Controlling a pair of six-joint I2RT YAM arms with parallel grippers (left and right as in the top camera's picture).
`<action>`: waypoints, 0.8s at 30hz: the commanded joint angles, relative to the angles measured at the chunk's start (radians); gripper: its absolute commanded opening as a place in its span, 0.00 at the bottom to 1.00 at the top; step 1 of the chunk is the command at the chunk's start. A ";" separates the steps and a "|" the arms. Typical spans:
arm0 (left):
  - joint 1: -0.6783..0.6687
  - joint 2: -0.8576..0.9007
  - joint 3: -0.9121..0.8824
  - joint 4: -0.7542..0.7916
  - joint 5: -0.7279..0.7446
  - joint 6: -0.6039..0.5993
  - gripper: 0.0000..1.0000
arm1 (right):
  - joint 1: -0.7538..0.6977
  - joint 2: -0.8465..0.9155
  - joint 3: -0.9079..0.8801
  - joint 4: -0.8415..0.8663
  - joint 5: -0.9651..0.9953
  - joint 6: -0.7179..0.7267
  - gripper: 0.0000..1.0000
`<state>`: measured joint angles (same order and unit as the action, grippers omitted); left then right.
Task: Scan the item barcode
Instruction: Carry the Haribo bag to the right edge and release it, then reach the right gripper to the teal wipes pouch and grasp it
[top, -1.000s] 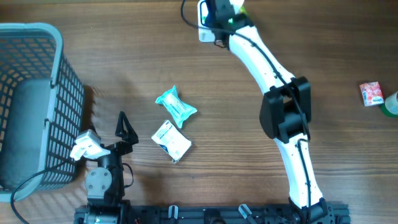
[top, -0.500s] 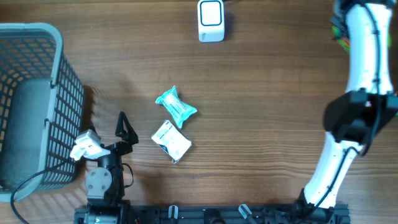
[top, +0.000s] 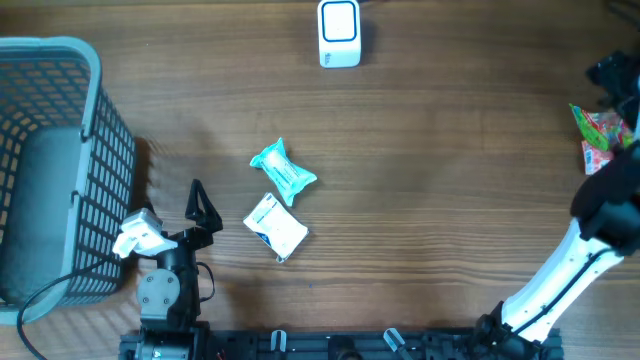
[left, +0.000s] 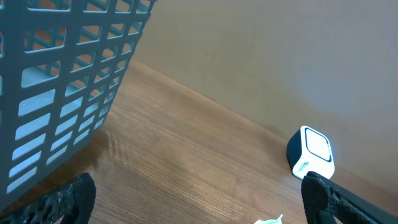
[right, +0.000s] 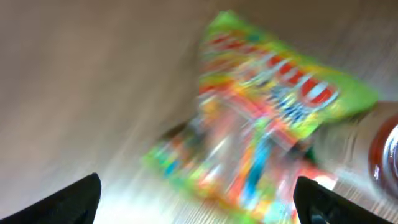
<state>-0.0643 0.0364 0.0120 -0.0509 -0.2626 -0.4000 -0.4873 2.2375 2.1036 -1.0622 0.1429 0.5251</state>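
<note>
Over at the right edge of the wooden table (top: 450, 150), the right gripper (right: 199, 208) hangs with jaws spread wide above a glossy, crinkled green sweet packet (top: 598, 124), blurred in the wrist view and just beside a small red packet (top: 597, 156). Well apart, the boxy white scanner (top: 339, 33) sits at the far edge. The left gripper (top: 200, 208), equally wide, rests between a grey plastic lattice basket (top: 60, 90) and two pouches, teal (top: 284, 170) and white (top: 275, 226).
</note>
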 joint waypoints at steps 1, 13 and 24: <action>0.005 -0.003 -0.006 0.003 0.005 -0.005 1.00 | 0.100 -0.220 0.063 -0.104 -0.556 -0.043 1.00; 0.005 -0.003 -0.006 0.003 0.005 -0.005 1.00 | 0.933 -0.231 -0.350 0.004 -0.764 -0.484 1.00; 0.005 -0.003 -0.006 0.003 0.005 -0.005 1.00 | 1.272 -0.205 -0.533 0.465 -0.094 -0.394 1.00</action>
<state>-0.0643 0.0364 0.0120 -0.0509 -0.2626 -0.3996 0.7921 2.0083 1.5768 -0.6197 -0.2089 0.0654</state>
